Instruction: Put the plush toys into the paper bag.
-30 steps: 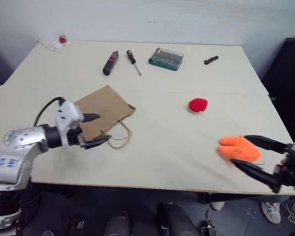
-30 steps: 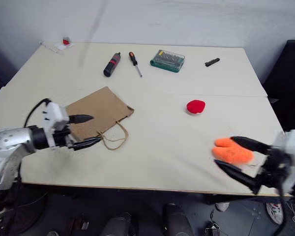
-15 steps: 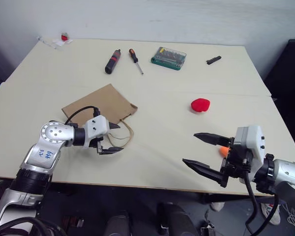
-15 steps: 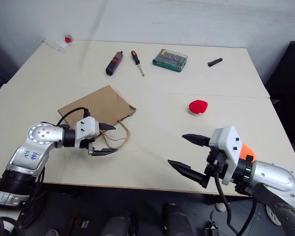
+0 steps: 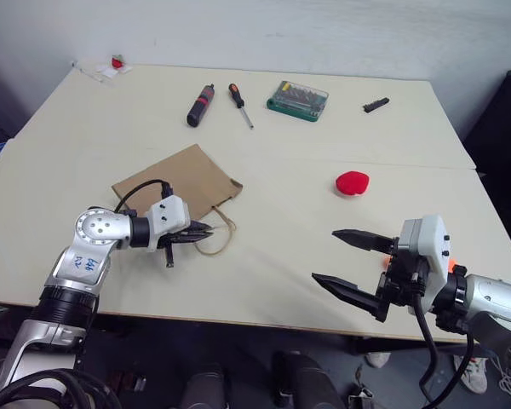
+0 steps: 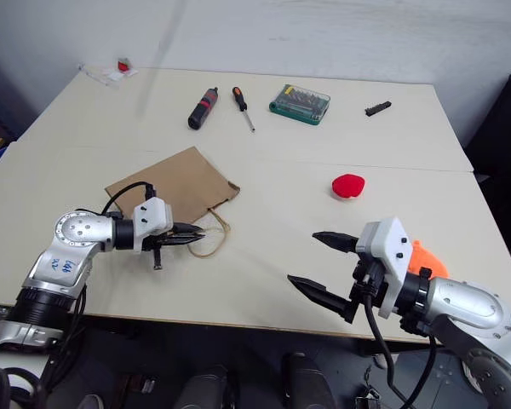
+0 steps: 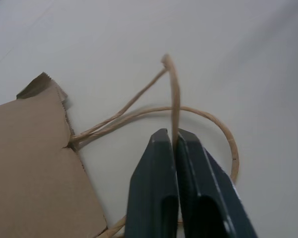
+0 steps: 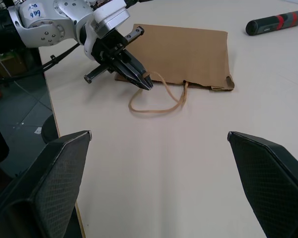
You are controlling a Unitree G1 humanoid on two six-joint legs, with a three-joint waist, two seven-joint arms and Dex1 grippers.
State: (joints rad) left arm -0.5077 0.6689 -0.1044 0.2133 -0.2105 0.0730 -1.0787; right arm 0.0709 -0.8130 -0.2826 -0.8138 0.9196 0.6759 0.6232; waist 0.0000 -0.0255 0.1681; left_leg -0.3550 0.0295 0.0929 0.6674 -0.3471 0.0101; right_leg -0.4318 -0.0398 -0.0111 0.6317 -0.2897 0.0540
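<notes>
Across the left half of the surface [image 5: 264, 256] the paper bag [image 5: 179, 181] lies flat and unopened, its mouth and two loop handles turned toward the near edge. No toy is inside it as far as can be seen, so by my reading the task has barely begun: the bag must be lifted open first, and both toys are left to move.

Near the front right corner the right gripper [image 5: 352, 260] hovers over bare surface with its fingers spread wide and nothing between them. Just behind its wrist a sliver of the orange plush toy [image 6: 426, 258] shows, resting close to the right edge.

At the bag's mouth the left gripper [image 7: 174, 148] has its fingers pinched together on one handle [image 7: 175, 94], whose loop rises between the tips in the left wrist view.

Right of centre, well apart from bag and grippers, sits the red plush toy [image 5: 352, 182], untouched.

Along the far edge lie two screwdrivers [image 5: 198, 105] and a green bit case [image 5: 298, 100], none of them part of the job.
</notes>
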